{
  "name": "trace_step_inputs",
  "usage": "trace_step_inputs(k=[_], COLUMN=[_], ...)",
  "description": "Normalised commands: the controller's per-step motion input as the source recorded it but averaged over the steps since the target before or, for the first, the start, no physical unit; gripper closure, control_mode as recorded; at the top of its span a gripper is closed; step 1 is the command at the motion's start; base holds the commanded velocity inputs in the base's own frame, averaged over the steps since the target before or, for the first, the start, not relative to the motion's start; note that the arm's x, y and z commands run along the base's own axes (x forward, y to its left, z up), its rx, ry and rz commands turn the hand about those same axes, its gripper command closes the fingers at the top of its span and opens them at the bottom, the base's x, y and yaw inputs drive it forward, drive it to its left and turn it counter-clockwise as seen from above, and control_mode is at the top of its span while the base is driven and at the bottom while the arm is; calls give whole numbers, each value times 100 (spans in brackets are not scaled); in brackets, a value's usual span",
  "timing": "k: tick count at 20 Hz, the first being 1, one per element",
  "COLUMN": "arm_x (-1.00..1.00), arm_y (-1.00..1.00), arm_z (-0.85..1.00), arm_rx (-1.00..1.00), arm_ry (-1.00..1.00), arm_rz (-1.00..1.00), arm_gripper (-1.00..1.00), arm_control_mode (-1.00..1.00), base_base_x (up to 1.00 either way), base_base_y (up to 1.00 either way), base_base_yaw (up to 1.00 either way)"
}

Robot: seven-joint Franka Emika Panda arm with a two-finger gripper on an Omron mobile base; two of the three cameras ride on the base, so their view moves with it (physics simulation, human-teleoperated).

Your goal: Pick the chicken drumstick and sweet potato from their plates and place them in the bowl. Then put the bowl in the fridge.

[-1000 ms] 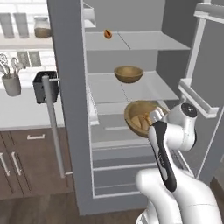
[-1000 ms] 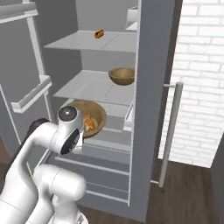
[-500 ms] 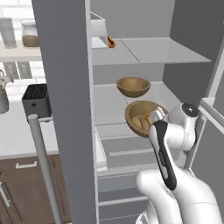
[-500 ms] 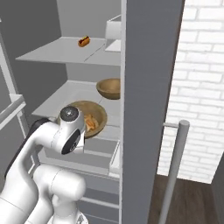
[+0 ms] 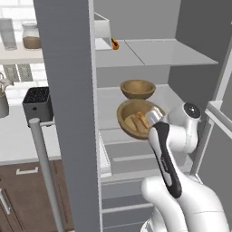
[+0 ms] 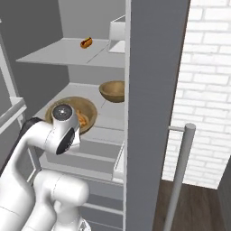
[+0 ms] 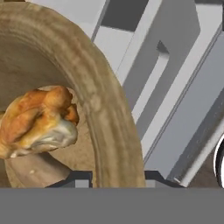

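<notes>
The gripper (image 7: 113, 177) clamps the wooden bowl (image 5: 136, 118) by its rim; stiff, loaded with the drumstick (image 7: 37, 120), likely to tip.

The arm (image 5: 181, 199) was glossy white, built of rounded, bulging segments. A black band (image 5: 165, 158) ran lengthwise along one slim link, widening toward its end. The joint cap (image 6: 63, 113) was a dark grey disc ringed in lighter grey with a small pale centre. A dark seam (image 6: 27, 128) edged the neighbouring link.
</notes>
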Motion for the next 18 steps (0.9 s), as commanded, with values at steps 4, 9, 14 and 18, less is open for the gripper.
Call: trace_step_inputs(k=[4, 9, 14, 18], arm_x=[45, 94, 96, 82], arm_y=[15, 32, 34, 23], arm_z=[12, -2, 0, 1], arm_rx=[0, 0, 0, 0], arm_ry=[-10, 2, 16, 19], arm_rz=[1, 0, 0, 0], arm_gripper=[100, 100, 100, 100], arm_control_mode=[-100, -100, -100, -100], base_base_x=[0, 0, 0, 0], base_base_y=[0, 0, 0, 0], base_base_yaw=[0, 0, 0, 0])
